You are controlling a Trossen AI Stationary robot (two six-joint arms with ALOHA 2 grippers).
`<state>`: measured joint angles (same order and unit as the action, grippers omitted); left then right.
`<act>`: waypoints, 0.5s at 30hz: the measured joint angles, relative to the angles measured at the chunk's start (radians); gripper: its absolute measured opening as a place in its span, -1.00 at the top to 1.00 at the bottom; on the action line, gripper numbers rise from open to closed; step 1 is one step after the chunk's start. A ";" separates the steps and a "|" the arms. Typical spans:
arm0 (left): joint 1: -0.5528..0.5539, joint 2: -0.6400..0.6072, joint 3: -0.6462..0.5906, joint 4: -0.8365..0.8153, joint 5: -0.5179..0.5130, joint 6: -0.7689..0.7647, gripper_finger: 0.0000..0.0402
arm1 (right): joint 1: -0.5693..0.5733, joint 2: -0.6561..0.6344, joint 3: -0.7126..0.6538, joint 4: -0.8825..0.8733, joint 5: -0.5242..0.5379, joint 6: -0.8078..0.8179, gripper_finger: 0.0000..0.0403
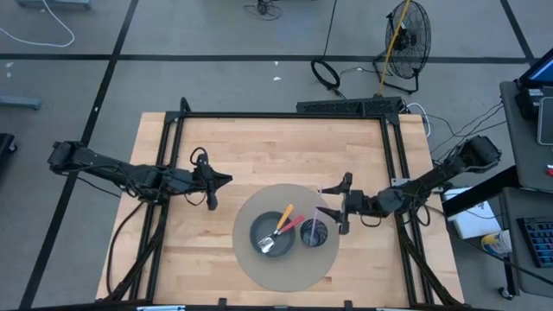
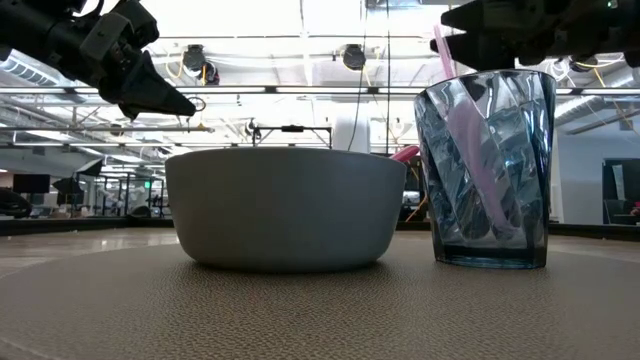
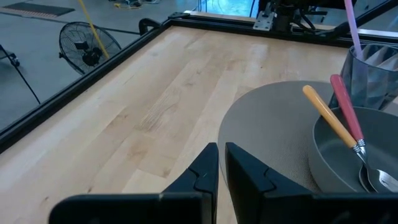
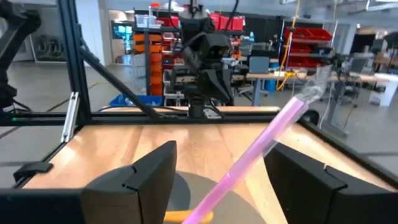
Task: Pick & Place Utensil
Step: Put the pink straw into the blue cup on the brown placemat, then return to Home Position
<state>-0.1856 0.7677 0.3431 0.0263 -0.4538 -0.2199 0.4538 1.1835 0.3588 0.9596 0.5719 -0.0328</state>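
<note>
Grey bowl (image 1: 275, 233) on round mat (image 1: 259, 268) holding orange-handled (image 3: 328, 117) and red-handled (image 3: 346, 107) utensils, blue glass (image 2: 487, 165) right of it holding pink utensil (image 4: 261, 146), right tool (image 1: 334, 204) part open above glass gripping nothing, left tool (image 1: 216, 186) closed and empty left of mat, utensil heads partly hidden in bowl

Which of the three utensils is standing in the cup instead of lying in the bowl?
The pale pink utensil: it stands upright in the blue glass cup. The orange-handled and red-handled ones lie in the grey bowl.
</note>
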 joint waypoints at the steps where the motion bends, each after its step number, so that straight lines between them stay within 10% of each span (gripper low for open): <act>1: 0.000 0.000 0.000 0.000 0.000 0.000 0.82 | 0.004 0.000 0.000 0.002 0.000 -0.017 -0.18; 15: 0.000 0.000 0.000 0.000 0.000 0.008 0.82 | 0.013 -0.003 0.000 -0.210 0.006 -0.032 -0.18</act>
<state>-0.1856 0.7677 0.3431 0.0262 -0.4538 -0.2123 0.4671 1.1801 0.3588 0.7493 0.5782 -0.0643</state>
